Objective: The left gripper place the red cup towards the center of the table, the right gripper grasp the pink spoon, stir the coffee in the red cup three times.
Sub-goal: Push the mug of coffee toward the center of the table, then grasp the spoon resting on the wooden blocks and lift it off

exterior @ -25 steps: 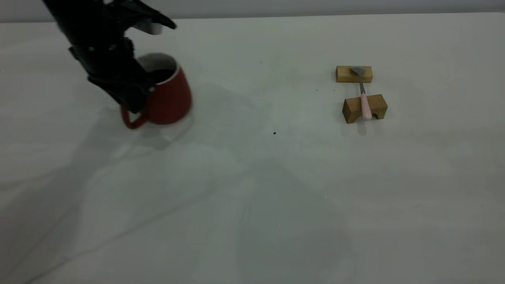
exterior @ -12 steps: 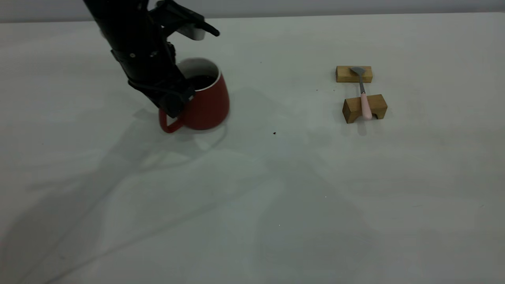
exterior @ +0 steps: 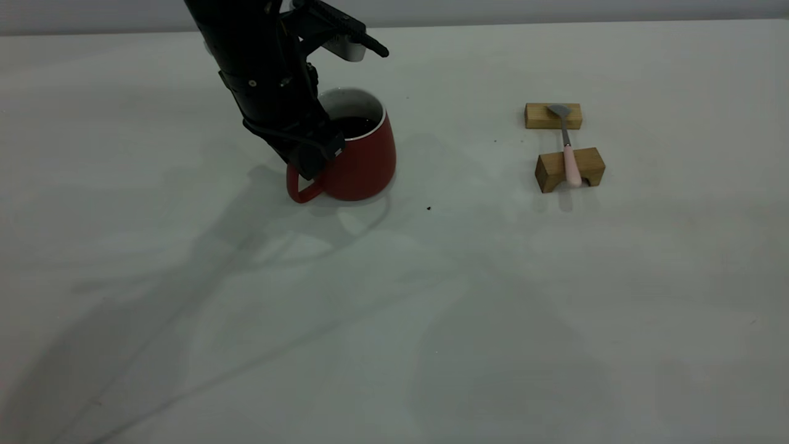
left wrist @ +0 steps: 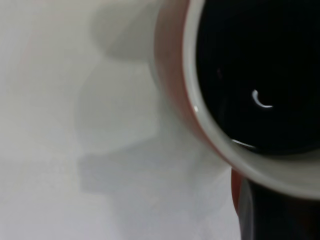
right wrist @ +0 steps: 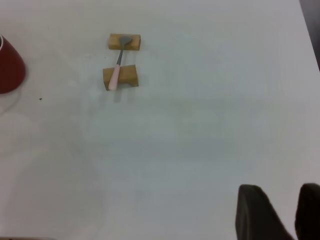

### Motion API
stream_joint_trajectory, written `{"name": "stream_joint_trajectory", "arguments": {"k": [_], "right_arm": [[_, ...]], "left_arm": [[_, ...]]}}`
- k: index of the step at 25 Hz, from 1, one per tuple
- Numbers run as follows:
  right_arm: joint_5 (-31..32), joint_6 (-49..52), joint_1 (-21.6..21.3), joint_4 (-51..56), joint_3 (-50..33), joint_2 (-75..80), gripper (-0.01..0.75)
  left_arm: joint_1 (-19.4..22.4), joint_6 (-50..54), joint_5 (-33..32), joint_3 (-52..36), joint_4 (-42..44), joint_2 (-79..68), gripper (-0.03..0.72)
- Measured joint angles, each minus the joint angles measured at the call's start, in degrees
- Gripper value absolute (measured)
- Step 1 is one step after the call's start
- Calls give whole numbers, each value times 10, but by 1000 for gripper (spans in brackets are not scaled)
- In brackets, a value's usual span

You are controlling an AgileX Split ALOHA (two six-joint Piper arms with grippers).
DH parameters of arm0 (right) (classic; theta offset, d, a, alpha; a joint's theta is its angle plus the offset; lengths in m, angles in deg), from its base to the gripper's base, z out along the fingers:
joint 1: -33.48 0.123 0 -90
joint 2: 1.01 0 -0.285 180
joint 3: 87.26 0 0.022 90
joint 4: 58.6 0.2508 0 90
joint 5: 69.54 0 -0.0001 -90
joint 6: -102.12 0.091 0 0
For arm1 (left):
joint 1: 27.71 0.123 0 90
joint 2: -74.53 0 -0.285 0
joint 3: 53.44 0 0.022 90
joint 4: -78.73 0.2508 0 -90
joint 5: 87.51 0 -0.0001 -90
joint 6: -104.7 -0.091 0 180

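Cup [exterior: 357, 154] | we are gripping it at the handle side with the left gripper [exterior: 311, 157], left of table [exterior: 394, 308] center | spoon [exterior: 568, 148] is lying across two blocks [exterior: 567, 169] to its right, nearer our right gripper [right wrist: 277, 212], fingers parted, empty.

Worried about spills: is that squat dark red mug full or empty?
Partly full: dark coffee sits below the white rim inside the squat dark red mug, which stands upright.

1 red cup [exterior: 360, 163], 1 pink spoon [exterior: 570, 161], 2 wood blocks [exterior: 553, 115], 2 hands [exterior: 320, 154].
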Motion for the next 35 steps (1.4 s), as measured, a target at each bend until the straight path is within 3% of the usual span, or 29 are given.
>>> {"name": "stream_joint_trajectory", "arguments": {"k": [4,9,11,15,18,21,28,35], "right_arm": [[0,0,0,1,0,0,237],[0,0,0,1,0,0,237],[0,0,0,1,0,0,237],[0,0,0,1,0,0,237],[0,0,0,1,0,0,237],[0,0,0,1,0,0,237],[0,0,0,1,0,0,237],[0,0,0,1,0,0,237]], "left_arm": [[-1,-1,-6,0,-1,0,338],[-1,-1,-32,6,0,1,634],[1,-2,-63,15,2,8,672],[5,-3,-191,52,48,54,651],[6,22,-331,92,89,101,587],[6,89,-423,122,116,147,509],[6,174,-426,113,145,281,380],[6,185,-426,31,115,478,307]]}}
